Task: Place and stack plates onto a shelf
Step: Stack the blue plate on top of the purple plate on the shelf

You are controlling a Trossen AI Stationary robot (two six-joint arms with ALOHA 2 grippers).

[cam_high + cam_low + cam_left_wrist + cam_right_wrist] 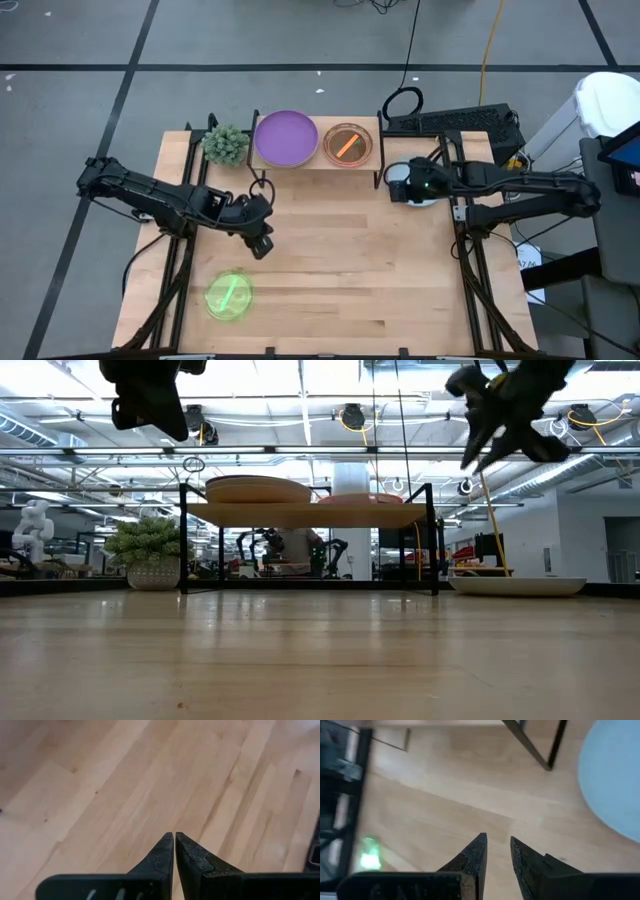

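Standing: the shelf (312, 160) sits at the far edge of the wooden table (340, 270), and every place below is given from it.
Purple plate (286, 137): rests on the shelf's left half.
Orange plate (347, 145): translucent, rests on the shelf's right half, just beside the purple plate.
Grey-blue plate (615, 785): lies on the table just off the shelf's right end, partly under the right arm.
Green plate (229, 296): translucent, lies on the table well in front of the shelf, toward its left side.
Potted plant (226, 145): stands just off the shelf's left end.
Left gripper (262, 246): hangs above bare table in front of the shelf's left end, fingertips (165, 851) pressed together, holding nothing.
Right gripper (496, 850): hovers off the shelf's right end, beside the grey-blue plate, fingers a narrow gap apart, holding nothing.
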